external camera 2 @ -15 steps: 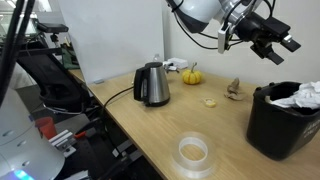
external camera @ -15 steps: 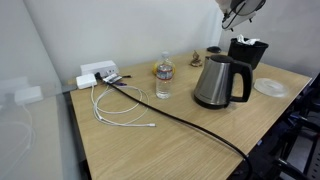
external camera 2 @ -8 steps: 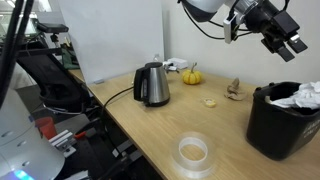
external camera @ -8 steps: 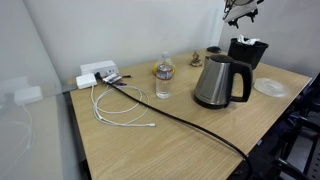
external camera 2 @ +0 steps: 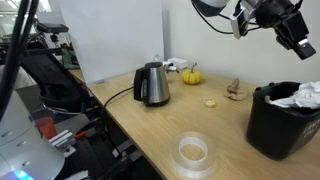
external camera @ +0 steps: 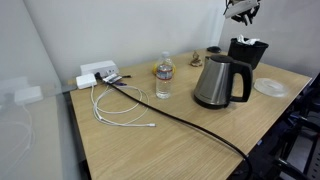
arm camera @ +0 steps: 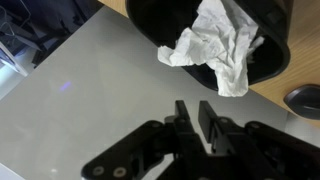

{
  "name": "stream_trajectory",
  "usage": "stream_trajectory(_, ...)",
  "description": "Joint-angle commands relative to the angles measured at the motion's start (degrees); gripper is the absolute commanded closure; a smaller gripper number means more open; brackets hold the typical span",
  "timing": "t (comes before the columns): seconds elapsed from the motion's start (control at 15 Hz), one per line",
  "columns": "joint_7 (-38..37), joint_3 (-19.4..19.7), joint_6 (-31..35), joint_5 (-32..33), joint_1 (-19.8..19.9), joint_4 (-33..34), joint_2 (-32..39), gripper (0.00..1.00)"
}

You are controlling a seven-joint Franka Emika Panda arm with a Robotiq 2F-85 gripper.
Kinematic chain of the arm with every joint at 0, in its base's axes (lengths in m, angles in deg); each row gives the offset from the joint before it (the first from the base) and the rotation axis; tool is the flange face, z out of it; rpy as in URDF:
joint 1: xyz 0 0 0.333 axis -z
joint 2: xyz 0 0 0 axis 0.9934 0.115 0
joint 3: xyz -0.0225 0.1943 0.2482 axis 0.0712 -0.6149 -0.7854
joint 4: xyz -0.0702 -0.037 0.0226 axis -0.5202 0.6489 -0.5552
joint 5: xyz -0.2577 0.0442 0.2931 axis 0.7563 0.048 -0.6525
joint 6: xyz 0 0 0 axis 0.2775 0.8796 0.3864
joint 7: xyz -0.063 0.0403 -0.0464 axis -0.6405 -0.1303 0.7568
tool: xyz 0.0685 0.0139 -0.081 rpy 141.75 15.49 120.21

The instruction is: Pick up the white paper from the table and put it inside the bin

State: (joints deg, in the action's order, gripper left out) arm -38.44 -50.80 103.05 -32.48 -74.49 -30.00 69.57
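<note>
While white paper is resting in bin beneath the shut, empty jaws, you are moving gripper sideways.

Tool: high at the upper right, above the bin and well apart from it; its fingers seem close together, with nothing between them.
Bin: black, upright, at the right end of the counter.
Paper: white and crumpled, inside the bin; its top shows above the rim.
Counter: light wood grain.
Kettle: steel with a black handle, upright, toward the back left.
Pumpkin: small, orange, just behind the kettle on its right.
Ring: pale, round, lying flat near the front edge, apart from the other things.
Disc: small, pale, flat, between kettle and bin.
Figure: small, brownish, near the disc; too small to tell more.
</note>
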Motion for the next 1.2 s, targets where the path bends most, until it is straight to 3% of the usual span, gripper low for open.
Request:
stream_trajectory(0.0,2.15,0.46,-3.82,-4.54,0.2,2.97,2.62,1.0)
stream_trajectory(0.67,0.59,3.36,-7.16,-5.8,-0.29,7.23,7.36,1.0)
stream_trajectory(1.13,2.3,2.77,-9.51,-11.57,0.95,9.18,8.46,1.0)
